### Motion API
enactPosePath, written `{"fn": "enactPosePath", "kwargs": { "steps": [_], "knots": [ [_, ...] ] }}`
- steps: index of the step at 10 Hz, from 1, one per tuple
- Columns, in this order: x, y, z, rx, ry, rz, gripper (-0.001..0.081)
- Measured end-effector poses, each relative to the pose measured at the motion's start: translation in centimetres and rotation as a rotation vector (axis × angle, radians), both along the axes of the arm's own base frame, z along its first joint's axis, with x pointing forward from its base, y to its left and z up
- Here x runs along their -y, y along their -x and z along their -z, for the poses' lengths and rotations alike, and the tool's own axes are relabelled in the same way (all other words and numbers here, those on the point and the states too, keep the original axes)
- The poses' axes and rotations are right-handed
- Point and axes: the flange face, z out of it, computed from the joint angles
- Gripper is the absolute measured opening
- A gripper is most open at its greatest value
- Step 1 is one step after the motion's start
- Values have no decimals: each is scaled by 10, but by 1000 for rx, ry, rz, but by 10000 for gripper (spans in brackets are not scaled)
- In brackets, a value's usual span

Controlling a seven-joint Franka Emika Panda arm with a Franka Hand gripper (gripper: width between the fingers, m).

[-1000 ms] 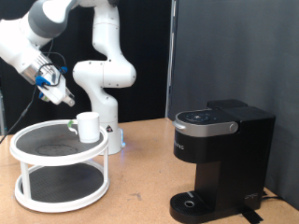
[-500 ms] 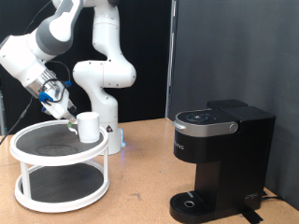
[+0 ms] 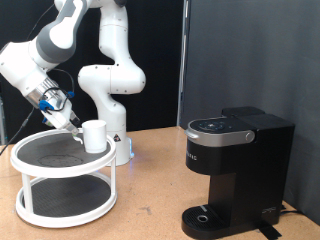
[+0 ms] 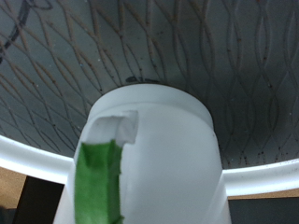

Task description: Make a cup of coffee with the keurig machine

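The cup [image 3: 95, 135] is a plain white mug standing upright at the right edge of the upper tier of a white round two-tier rack [image 3: 30, 152]. My gripper [image 3: 74, 126] is just to the left of the cup, angled down toward it. In the wrist view the cup [image 4: 159, 149] fills the middle, very close, with a green strip [image 4: 98, 182] down its handle side; no fingers show there. The keurig machine [image 3: 240, 160] is black, stands at the exterior view's right with its lid down, and nothing is on its drip tray [image 3: 205, 216].
The robot's white base [image 3: 110, 110] stands right behind the rack. A black curtain closes off the back. Bare wooden tabletop [image 3: 150, 195] lies between the rack and the machine.
The gripper has come almost straight down, from above the cup's handle side to close beside the cup. The cup and the machine have not moved.
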Motion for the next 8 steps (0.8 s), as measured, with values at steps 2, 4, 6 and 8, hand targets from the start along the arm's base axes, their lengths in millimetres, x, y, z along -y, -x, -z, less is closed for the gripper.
{"fn": "enactPosePath", "kwargs": {
  "steps": [2, 4, 6, 8],
  "knots": [
    [1, -1, 3, 3, 3, 14, 735],
    [1, -2, 7, 4, -4, 24, 735],
    [0, -4, 11, 8, -14, 23, 735],
    [0, -5, 11, 9, -16, 26, 735]
  ]
}}
